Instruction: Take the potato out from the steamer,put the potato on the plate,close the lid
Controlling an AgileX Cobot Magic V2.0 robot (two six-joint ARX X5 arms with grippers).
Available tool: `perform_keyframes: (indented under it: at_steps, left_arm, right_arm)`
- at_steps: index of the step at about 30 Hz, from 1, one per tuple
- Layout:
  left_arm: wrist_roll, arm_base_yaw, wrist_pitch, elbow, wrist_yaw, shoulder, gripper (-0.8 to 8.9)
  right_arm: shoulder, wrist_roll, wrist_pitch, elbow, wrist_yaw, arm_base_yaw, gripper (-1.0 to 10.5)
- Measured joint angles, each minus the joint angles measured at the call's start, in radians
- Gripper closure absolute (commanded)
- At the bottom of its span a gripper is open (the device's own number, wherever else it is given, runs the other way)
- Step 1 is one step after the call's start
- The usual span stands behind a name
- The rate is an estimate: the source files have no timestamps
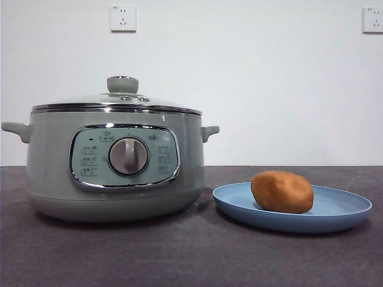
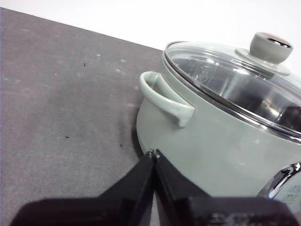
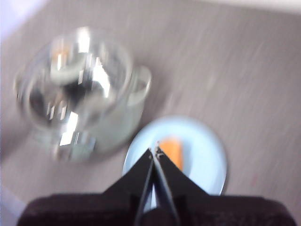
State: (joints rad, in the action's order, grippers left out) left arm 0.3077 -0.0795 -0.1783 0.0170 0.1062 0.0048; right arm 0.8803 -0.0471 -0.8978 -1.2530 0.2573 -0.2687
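On the plate (image 1: 335, 222) lies the potato (image 1: 282, 192); both arms' jaws closed, empty.

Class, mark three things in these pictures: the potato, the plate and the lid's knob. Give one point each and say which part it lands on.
potato (image 1: 282, 191), front view, middle of its orange-brown skin.
plate (image 1: 353, 206), front view, bare blue rim beside the potato.
lid (image 1: 122, 84), front view, the pale-green knob on top.

blurred view: right gripper (image 3: 155, 151) closed above potato (image 3: 173, 151) on plate (image 3: 207, 155), lidded steamer (image 3: 84, 94) beside
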Motion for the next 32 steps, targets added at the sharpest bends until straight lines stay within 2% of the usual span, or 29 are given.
perform_keyframes:
  at_steps: [3, 9, 13, 19, 23, 28, 32]
  left_arm:
    - [0.000, 0.000, 0.000, 0.000, 0.000, 0.000, 8.15]
    - [0.000, 0.000, 0.000, 0.000, 0.000, 0.000, 8.15]
    - [0.000, 0.000, 0.000, 0.000, 0.000, 0.000, 8.15]
    - [0.000, 0.000, 0.000, 0.000, 0.000, 0.000, 8.15]
    - [0.000, 0.000, 0.000, 0.000, 0.000, 0.000, 8.15]
    - [0.000, 0.000, 0.000, 0.000, 0.000, 0.000, 8.15]
    - [0.000, 0.000, 0.000, 0.000, 0.000, 0.000, 8.15]
  right_arm:
    - [-0.121, 0.019, 0.215, 0.146, 0.000, 0.061, 9.6]
    - [-0.370, 0.044, 0.638, 0.558, 0.000, 0.192, 9.6]
    - [-0.475, 0.079, 0.849, 0.831, 0.000, 0.217, 9.6]
    - [-0.575, 0.158, 1.083, 1.131, -0.027, 0.224, 9.6]
    - [-0.647, 0.198, 1.097, 1.233, -0.026, 0.224, 9.6]
    - [-0.716, 0.217, 0.969, 1.241, -0.035, 0.225, 9.6]
    - [-0.790, 0.221, 0.854, 1.241, -0.079, 0.225, 9.6]
